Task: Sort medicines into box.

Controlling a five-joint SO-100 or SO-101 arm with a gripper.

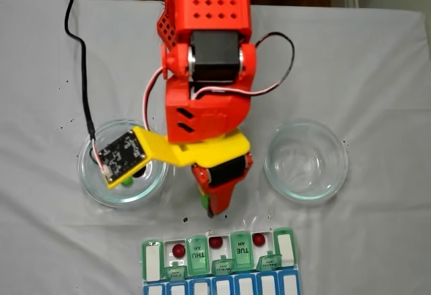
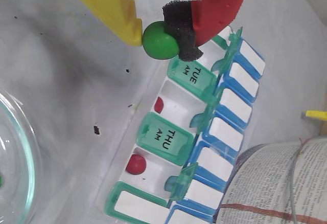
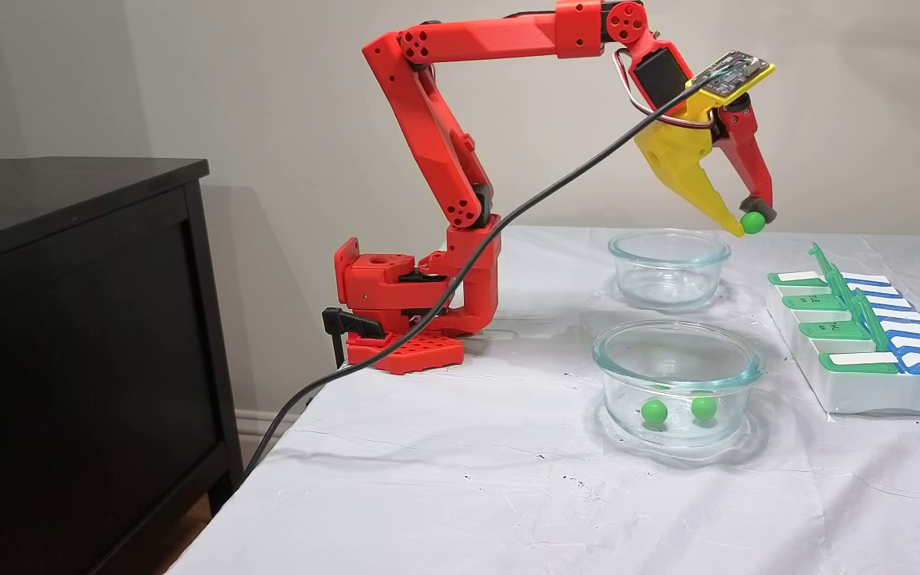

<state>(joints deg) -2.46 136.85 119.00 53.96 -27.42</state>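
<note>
Held medicine: one bright green ball point(image 2: 160, 40), pinched between the yellow finger point(image 2: 110, 6) and the black foam pad point(image 2: 181, 29) of the red finger; in a fixed view it hangs in the air point(image 3: 752, 222), above the table and near the far clear dish.
Gripper: fingers point(image 3: 747, 224) closed on the green ball, tips pointing down; in the wrist view point(image 2: 153, 37) it sits just off the box's green-lidded row, by the TUE lid.
Green balls in dish: two point(image 3: 654, 411) point(image 3: 703, 408), side by side on the bottom of the near glass dish point(image 3: 735, 383); one peeks out below the camera board in a fixed view point(image 1: 127, 181).
Red balls: three dark red, each in an open compartment of the green row point(image 1: 178, 250) point(image 1: 215, 242) point(image 1: 260, 240); two show in the wrist view point(image 2: 135, 164) point(image 2: 159, 104).
Box: pill organiser point(image 1: 286, 248) at the table's front edge in a fixed view; THU, TUE and the two end green lids shut, others raised, blue-lidded row beside.
Empty dish: clear glass point(image 1: 306, 160), right of the arm in a fixed view.
Table: white cloth point(image 3: 444, 471), a few black specks.
Cable: black point(image 3: 508, 216), running from the wrist camera board down off the table's edge.
Cabinet: dark point(image 3: 77, 319), standing beside the table.
</note>
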